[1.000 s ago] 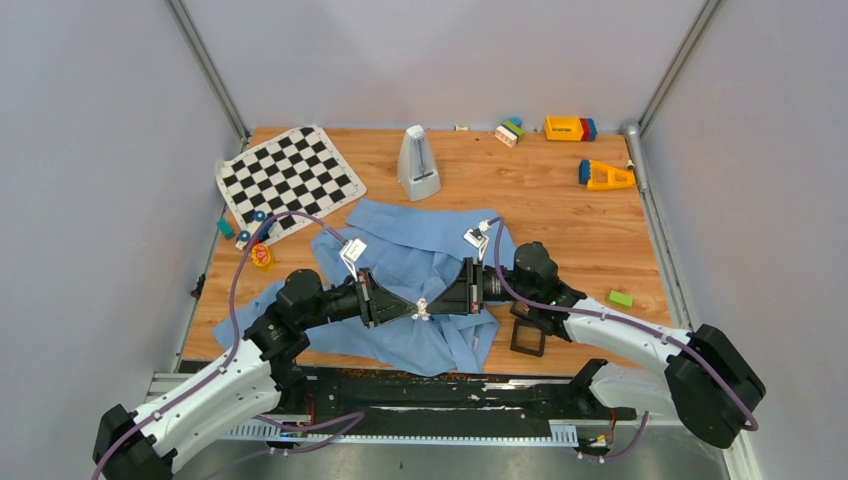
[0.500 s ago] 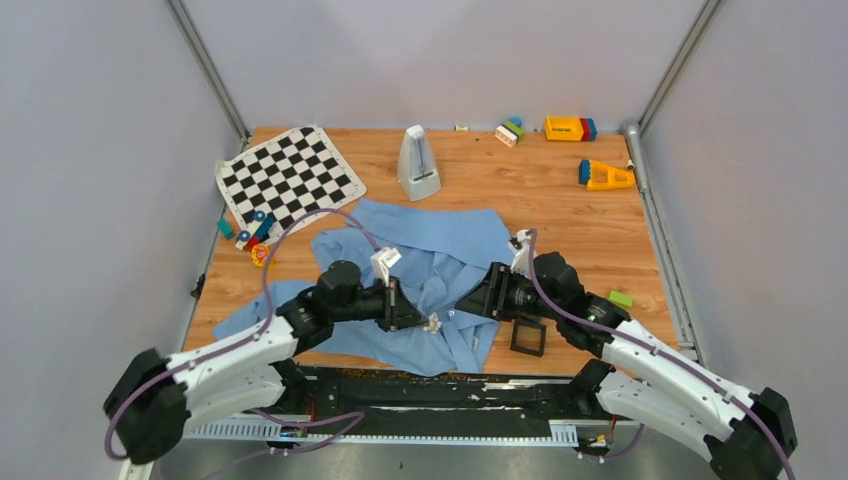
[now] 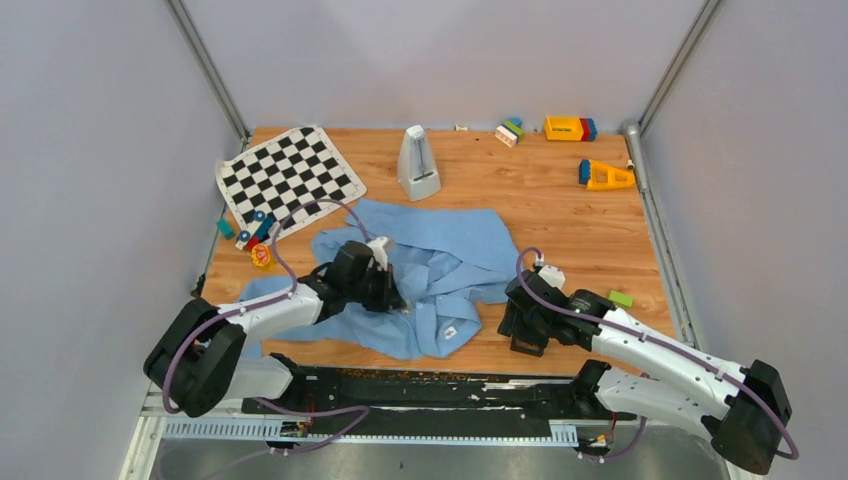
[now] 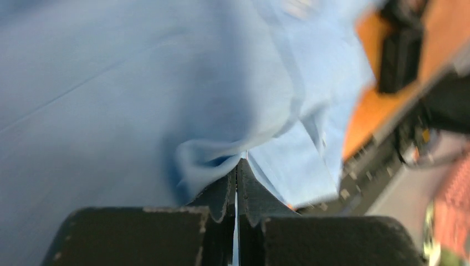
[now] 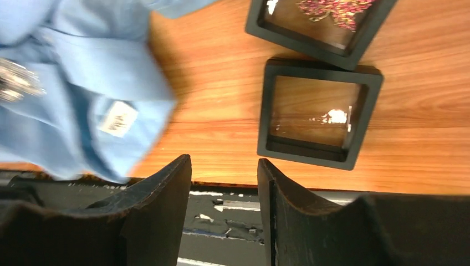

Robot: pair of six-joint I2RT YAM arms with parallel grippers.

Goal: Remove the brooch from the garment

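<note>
The blue shirt (image 3: 440, 262) lies crumpled on the wooden table. My left gripper (image 3: 396, 300) is shut on a fold of its fabric (image 4: 210, 158), pinched at the jaw tips (image 4: 238, 162). A blurred silvery brooch (image 5: 14, 83) shows on the shirt at the left edge of the right wrist view; I cannot pick it out from above. My right gripper (image 3: 515, 318) is open and empty (image 5: 223, 160), apart from the shirt. It hangs over the table's front edge beside a black frame box (image 5: 318, 113).
A second black box (image 5: 321, 22) holds a reddish ornament. The two boxes (image 3: 528, 340) sit at the front right. A white label (image 5: 118, 118) is on the shirt hem. A chessboard (image 3: 290, 175), a metronome (image 3: 418, 163), and toy blocks (image 3: 570, 128) stand at the back.
Both grippers had met at the brooch over the shirt. My right gripper has drawn away to the right, down over the black boxes. My left gripper has come down toward the shirt.
</note>
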